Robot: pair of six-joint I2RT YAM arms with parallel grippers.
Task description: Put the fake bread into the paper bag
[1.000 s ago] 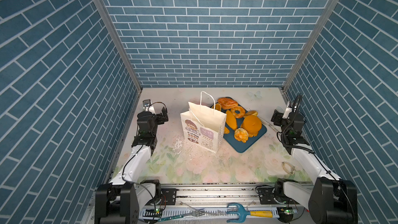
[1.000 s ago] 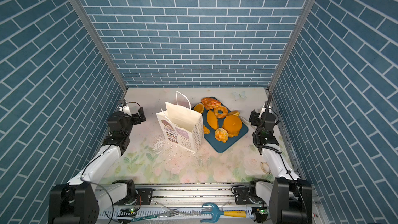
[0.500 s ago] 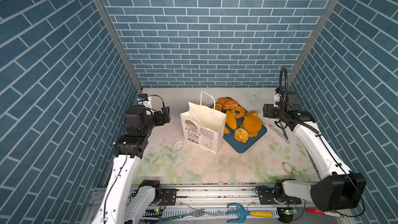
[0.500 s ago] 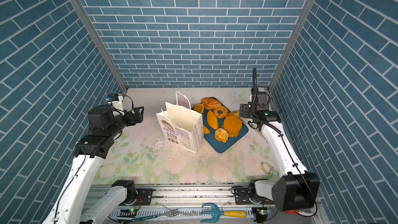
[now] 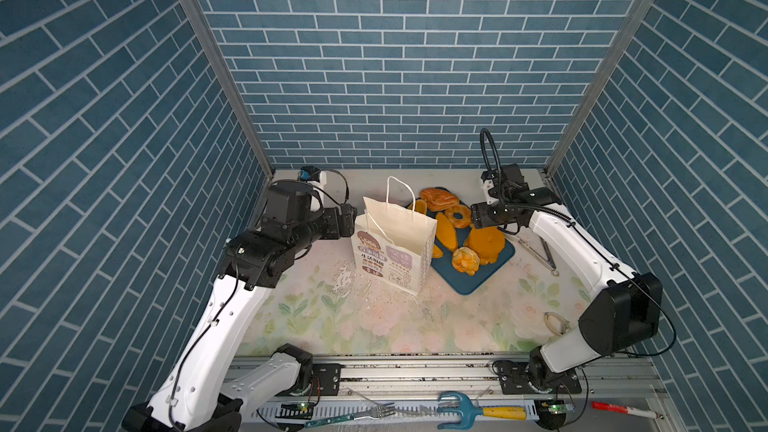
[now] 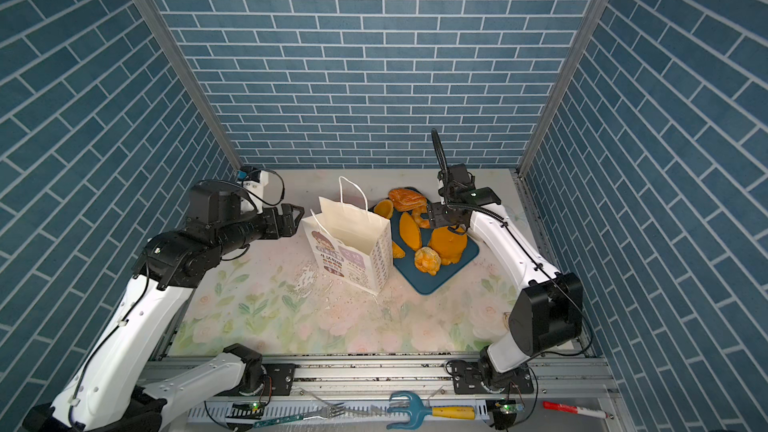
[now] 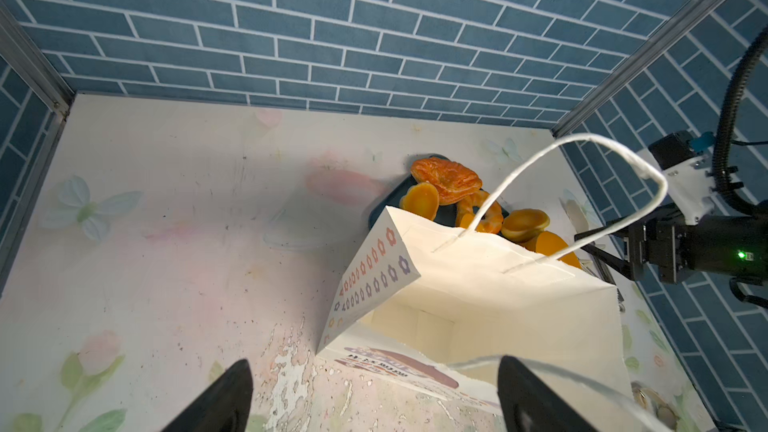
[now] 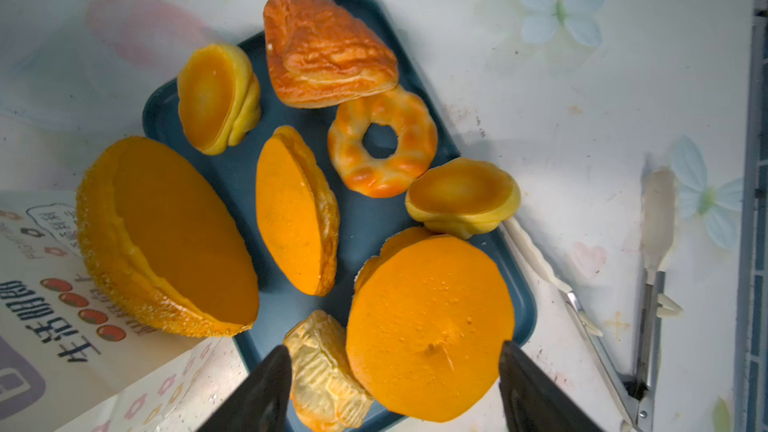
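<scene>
The right gripper [image 8: 394,349] has its fingers [image 8: 257,401] spread wide with nothing between them. It hangs just above the thick round cake [image 8: 428,322] and the knotted bun [image 8: 324,371] next to it. The left gripper [image 7: 374,361] is wide open and empty too, still moving toward the rim of the paper bag [image 5: 390,243]. A cord handle [image 7: 469,363] runs past one finger, can't tell if it touches.

All the fake bread [image 5: 486,241] sits on the blue tray [image 5: 469,280] just beside the bag, with one big oval loaf [image 8: 166,238] right up against the bag's side. The bag is upright, mouth open, and looks empty inside.

So I'd call this the reach for the first pick. Next the right one needs to drop and close on one piece. That cake looks wide for those jaws, so centring matters. The left probably needs to steady the bag.
</scene>
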